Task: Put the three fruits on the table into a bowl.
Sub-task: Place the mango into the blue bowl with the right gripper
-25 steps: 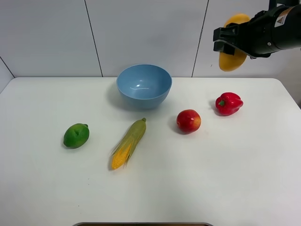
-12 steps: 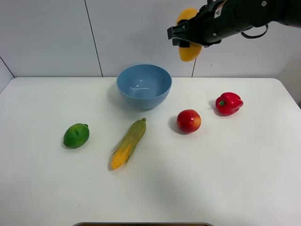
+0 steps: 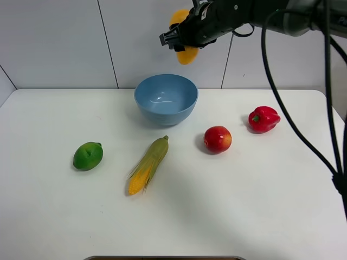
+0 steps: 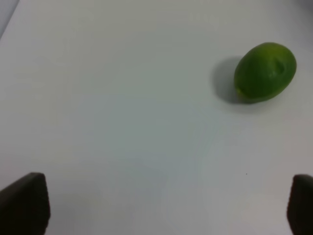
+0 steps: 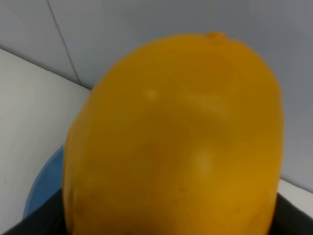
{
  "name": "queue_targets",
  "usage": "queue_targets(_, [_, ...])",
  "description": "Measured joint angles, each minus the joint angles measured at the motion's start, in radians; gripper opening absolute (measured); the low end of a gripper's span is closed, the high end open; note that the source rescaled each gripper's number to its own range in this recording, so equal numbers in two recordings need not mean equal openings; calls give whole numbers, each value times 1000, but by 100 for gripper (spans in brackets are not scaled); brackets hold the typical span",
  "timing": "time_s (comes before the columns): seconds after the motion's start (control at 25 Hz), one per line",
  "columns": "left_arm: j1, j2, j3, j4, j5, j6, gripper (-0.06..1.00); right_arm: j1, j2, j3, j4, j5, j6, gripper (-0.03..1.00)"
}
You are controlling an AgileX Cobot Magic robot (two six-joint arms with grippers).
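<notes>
Right gripper [image 3: 176, 40] grasps the mango [image 3: 188, 55], partly hidden, at the bowl's [image 3: 166, 103] one o'clock; left gripper [image 4: 161, 205], fingertips cropped, gapes released.

The mango [image 3: 187, 54] is plain yellow-orange, the apple [image 3: 217, 139] red with a yellowish blush, the lime [image 3: 88, 156] an even green. The bowl [image 3: 166, 110] is glossy light blue and unpatterned; the table [image 3: 244, 206] is plain white. The corn cob [image 3: 148, 164] shows yellow kernels under green husk; the bell pepper [image 3: 264, 119] is glossy red with a green stem.
</notes>
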Motion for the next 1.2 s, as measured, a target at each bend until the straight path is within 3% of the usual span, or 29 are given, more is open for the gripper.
queue_targets(0.44, [0, 0, 0, 0, 0, 0, 100, 11, 206, -154, 0, 19, -34, 57])
queue_targets(1.2, [0, 0, 0, 0, 0, 1, 100, 11, 390, -163, 27, -46, -56, 57])
